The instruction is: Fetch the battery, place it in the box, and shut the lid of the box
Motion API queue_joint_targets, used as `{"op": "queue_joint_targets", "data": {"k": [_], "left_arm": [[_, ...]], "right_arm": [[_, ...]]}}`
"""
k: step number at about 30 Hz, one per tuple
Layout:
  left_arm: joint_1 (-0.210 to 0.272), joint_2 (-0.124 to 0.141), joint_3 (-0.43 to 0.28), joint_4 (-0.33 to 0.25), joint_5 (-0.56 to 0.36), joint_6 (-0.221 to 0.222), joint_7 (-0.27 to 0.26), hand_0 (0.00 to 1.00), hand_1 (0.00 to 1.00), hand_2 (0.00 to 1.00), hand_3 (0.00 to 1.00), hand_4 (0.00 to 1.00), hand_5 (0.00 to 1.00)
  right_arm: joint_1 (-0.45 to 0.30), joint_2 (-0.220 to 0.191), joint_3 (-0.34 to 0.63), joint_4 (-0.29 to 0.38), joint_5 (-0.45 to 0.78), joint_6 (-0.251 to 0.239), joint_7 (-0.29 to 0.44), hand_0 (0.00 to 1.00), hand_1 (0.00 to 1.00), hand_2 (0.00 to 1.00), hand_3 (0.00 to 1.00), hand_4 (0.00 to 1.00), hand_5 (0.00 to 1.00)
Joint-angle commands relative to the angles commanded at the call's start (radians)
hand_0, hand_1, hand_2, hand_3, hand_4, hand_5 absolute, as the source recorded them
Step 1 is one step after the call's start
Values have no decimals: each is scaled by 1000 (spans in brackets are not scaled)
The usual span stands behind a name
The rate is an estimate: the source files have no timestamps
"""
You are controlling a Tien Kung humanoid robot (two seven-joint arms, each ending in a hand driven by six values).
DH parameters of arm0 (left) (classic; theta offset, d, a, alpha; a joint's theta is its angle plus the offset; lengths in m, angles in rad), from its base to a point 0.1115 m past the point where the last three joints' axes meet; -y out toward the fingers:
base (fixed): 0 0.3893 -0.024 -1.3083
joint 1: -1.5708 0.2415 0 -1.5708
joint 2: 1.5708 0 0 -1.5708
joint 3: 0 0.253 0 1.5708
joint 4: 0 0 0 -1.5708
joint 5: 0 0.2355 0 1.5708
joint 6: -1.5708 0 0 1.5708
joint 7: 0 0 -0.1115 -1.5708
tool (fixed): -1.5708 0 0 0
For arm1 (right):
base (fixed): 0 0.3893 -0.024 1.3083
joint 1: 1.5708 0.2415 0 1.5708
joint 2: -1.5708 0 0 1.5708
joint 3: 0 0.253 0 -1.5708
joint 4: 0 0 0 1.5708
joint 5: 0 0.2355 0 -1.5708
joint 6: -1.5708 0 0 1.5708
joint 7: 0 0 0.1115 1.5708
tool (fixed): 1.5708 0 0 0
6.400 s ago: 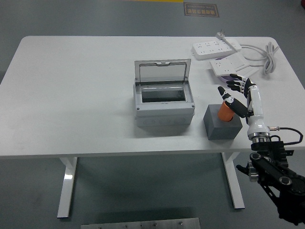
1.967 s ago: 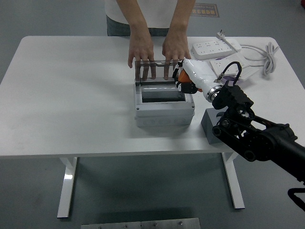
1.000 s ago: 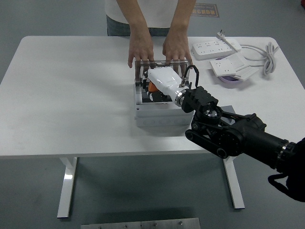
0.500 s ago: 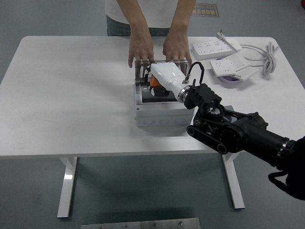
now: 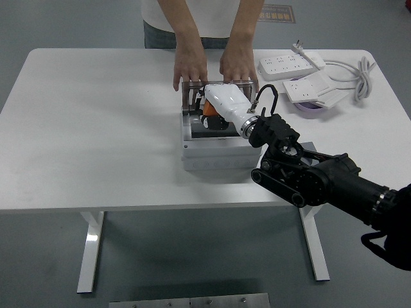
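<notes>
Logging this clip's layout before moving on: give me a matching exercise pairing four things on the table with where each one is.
Things:
1. battery
2. lid
3. power strips
4. foam block

Places:
A. far right part of the table
B. in the right hand over the box opening
C. upright at the box's far edge, with a person's hands on it
D. right of the box, mostly hidden behind the robot's arm

Pairs: 1-B, 2-C, 3-A, 4-D
</notes>
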Motion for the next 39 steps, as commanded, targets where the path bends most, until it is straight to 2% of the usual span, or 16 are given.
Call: {"op": "queue_joint_targets", "data": {"k": [3, 4, 18, 25, 33, 34, 39], "left_arm": [[-1, 0, 0, 0, 0, 0, 1, 459, 649, 655, 675, 786, 698], [-1, 0, 0, 0, 1, -1, 1, 459, 649, 655, 675, 786, 698], [-3, -3, 2, -1, 5, -2, 3, 457, 648, 655, 676, 786, 698], [2, -4, 5, -2, 3, 2, 5, 457, 646, 648, 674, 786, 698], [5, -3, 4, -4, 2, 6, 6, 457, 646, 646, 674, 787, 700], [5, -2, 4, -4, 2, 6, 6, 457, 646, 646, 675, 787, 701], [5, -1, 4, -5, 3, 7, 8, 457, 646, 646, 675, 787, 701]], "right_arm": [[-1, 1, 0, -1, 6, -5, 1, 289, 326, 394, 491, 629, 345], [-1, 1, 0, -2, 8, -7, 2, 324, 343, 408, 476, 728, 462], [-8, 5, -6, -10, 39, -26, 20, 365, 353, 415, 470, 757, 504], [1, -2, -4, 1, 53, -21, -2, 373, 349, 415, 465, 772, 523], [12, -7, -7, 7, 120, -42, -27, 367, 349, 409, 459, 774, 526], [13, -7, -8, 8, 125, -45, -30, 253, 322, 390, 421, 736, 507], [18, -6, -13, 9, 145, -62, -44, 253, 322, 390, 421, 736, 507]]}}
